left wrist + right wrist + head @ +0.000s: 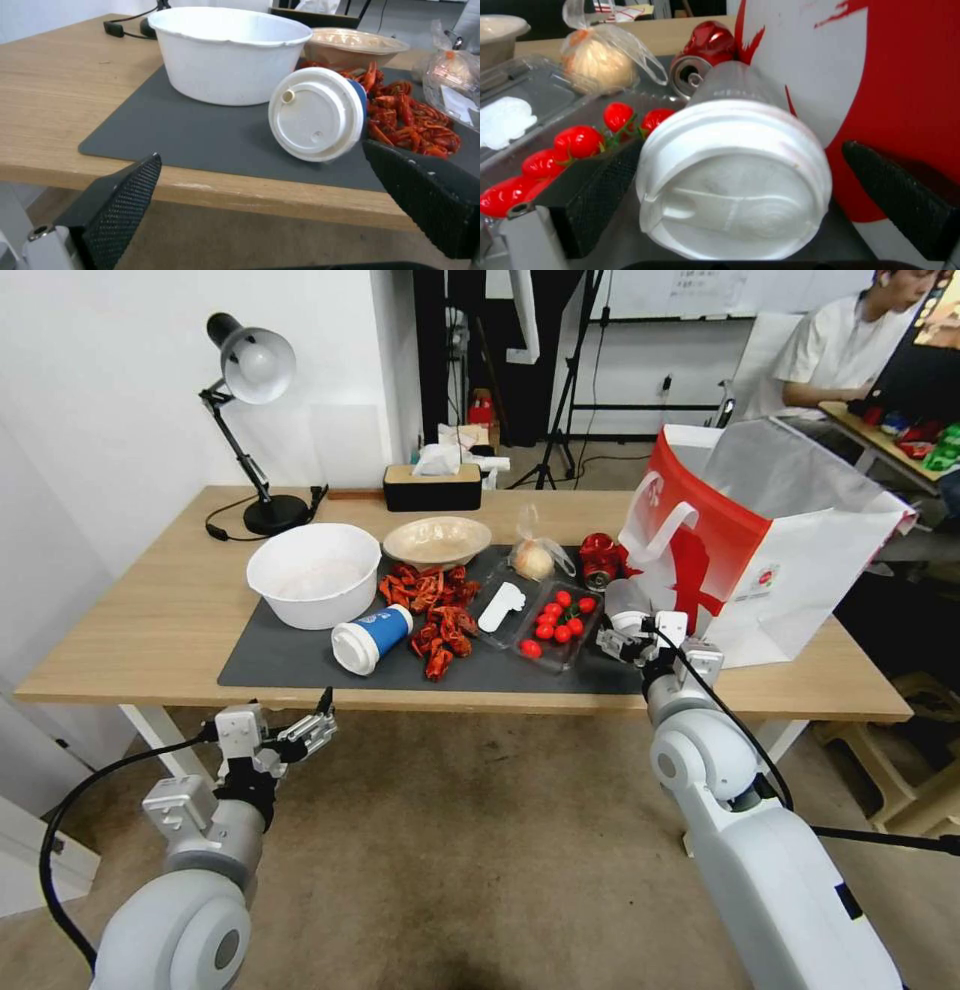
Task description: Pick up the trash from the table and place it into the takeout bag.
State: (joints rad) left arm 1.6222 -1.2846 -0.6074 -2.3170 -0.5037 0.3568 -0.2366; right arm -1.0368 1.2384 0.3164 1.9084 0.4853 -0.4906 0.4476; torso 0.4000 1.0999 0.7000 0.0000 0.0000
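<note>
Trash covers the desk's (150, 620) grey mat; a clear lidded cup (735, 176) lies between the right hand's (740, 195) wide fingers, hemmed by the takeout bag (790, 560), crushed can (700, 56) and tomato tray (575, 146). Left hand (300, 735) hovers wide before the desk edge, facing the blue-white cup (317, 112)

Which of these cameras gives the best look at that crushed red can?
The right wrist view: the crushed red can sits near the top of it, open top facing the camera, partly behind a white cup. The head view shows it small beside the takeout bag. The left wrist view points elsewhere.
</note>
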